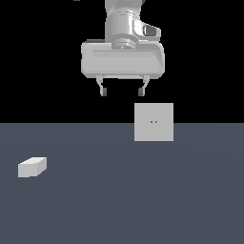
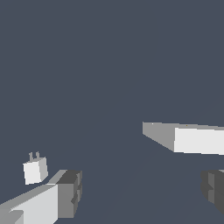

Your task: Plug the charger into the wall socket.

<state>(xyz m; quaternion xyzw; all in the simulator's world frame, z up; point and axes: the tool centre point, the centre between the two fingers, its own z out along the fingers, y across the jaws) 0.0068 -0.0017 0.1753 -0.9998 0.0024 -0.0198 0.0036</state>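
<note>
Gripper (image 1: 122, 90) wide, empty, raised; charger (image 1: 32, 167) lies low toward the exterior view's left, well apart; wall socket (image 1: 153, 122) nearer.

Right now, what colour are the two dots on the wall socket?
Orange-brown, at the centre of the light-grey wall socket; they show best in the exterior view.

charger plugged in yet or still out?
Out. The charger lies on the floor, far to the exterior view's left of the socket. The open gripper hangs empty above.
</note>
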